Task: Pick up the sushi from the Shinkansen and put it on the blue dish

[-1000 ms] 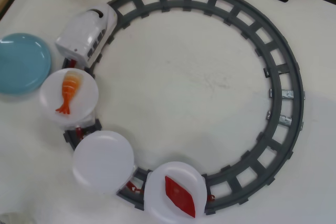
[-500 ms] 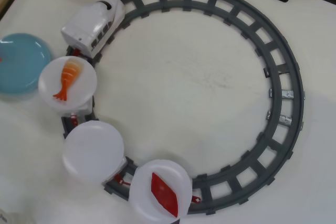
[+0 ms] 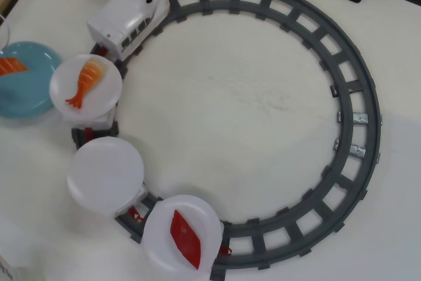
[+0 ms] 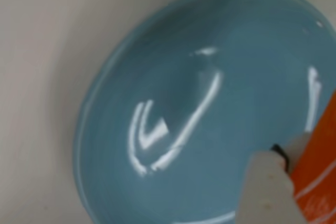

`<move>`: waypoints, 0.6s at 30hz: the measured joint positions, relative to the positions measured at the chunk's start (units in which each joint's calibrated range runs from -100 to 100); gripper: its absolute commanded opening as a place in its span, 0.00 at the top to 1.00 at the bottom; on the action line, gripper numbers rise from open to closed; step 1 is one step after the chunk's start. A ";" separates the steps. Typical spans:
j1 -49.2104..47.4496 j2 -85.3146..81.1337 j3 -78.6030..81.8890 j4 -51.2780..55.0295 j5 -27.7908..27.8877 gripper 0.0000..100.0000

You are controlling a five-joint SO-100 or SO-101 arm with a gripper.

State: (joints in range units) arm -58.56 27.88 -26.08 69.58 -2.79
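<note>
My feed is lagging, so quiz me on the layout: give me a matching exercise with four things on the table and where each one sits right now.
Things:
1. sushi
2. shrimp piece
3. dark-red piece
4. Shinkansen

Places, overhead view:
A. top left of the track loop
B. white plate, last car
C. over the blue dish, left edge
D. white plate, first car behind the engine

Pairs: 1-C, 2-D, 3-B, 4-A

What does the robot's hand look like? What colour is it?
Only a little of it shows. In the wrist view, one finger is pale, creamy white plastic, chunky with rounded edges, and has a small black bit near its tip. No cables or markings are visible, and the rest of the arm is out of view.
</note>
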 measured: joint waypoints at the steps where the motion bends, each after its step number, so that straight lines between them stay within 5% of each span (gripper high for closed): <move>1: -0.08 0.42 0.09 -0.17 0.00 0.91; 18: -0.16 2.28 0.91 -0.42 0.00 0.91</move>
State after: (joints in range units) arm -58.72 30.16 -25.16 69.16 -2.79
